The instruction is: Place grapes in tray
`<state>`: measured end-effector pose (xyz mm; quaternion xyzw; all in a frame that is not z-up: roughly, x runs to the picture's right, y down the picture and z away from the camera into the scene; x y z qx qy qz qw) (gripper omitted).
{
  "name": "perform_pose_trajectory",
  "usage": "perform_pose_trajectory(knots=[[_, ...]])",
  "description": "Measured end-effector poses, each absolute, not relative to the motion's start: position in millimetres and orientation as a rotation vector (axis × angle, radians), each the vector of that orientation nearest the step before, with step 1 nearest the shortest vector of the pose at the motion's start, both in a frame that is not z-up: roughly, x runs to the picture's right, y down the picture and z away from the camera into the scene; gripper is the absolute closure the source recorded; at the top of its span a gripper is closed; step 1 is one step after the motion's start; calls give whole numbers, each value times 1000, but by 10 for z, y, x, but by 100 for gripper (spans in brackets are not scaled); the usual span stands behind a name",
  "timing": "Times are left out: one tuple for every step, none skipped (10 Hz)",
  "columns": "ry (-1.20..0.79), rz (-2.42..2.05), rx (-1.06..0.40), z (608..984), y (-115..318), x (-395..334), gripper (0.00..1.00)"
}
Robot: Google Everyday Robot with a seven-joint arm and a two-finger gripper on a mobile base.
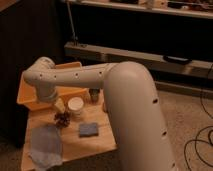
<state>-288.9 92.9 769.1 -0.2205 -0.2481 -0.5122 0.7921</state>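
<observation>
Gripper (59, 106) above grapes (62, 118), beside white cup (76, 106)

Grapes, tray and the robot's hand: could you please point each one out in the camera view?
grapes (62, 118), camera view, middle of the dark bunch.
tray (26, 98), camera view, its left wall.
hand (59, 106), camera view, at its tip, just above the grapes.

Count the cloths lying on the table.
2: a large cloth at the near-left corner of the table, a small cloth right of it. The arm may hide others. The hand hovers above the grapes.
</observation>
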Motion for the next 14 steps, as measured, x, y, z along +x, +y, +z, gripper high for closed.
perform_pose_trajectory(knots=[[-542,-1096,-479,7868,1012,-2850,20],[-541,-1093,-481,7966,1038,-2819,20],[-539,-1087,-483,8044,1049,-2788,20],[-535,-1083,-484,8067,1035,-2776,20],[-529,-1080,-491,8078,1014,-2767,20],[-524,-1076,-500,8098,1013,-2758,20],[-522,-1074,-511,8129,1044,-2748,20],[-522,-1071,-526,8167,1091,-2733,20],[-522,-1068,-539,8217,1148,-2710,20],[-521,-1067,-549,8253,1195,-2691,20],[-522,-1066,-556,8286,1244,-2678,20],[-524,-1065,-560,8318,1279,-2675,20],[-525,-1065,-565,8366,1325,-2673,20],[-526,-1066,-567,8402,1359,-2678,20]])
